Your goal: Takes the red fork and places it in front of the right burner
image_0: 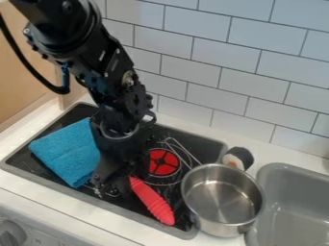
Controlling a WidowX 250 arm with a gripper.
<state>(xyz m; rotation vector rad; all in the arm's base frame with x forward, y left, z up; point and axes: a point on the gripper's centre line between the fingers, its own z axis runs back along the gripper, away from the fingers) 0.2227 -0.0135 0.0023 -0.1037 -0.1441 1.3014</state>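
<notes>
We cannot tell whether our tool [114,184], at the eleven-o'clock end of the red fork [152,201], is clenched or released, but with the fork near six o'clock of the right burner [164,163], we should settle it flat, clear of the pot [218,226] at four o'clock.

The upper end of the red fork [153,201] is hidden by the gripper [113,181], and part of the blue cloth [67,153] is covered. The arm [106,67] is cut off by the top edge, the grey sink [275,209] by the right. Small shiny shapes below the gripper are too blurred to be identified
</notes>
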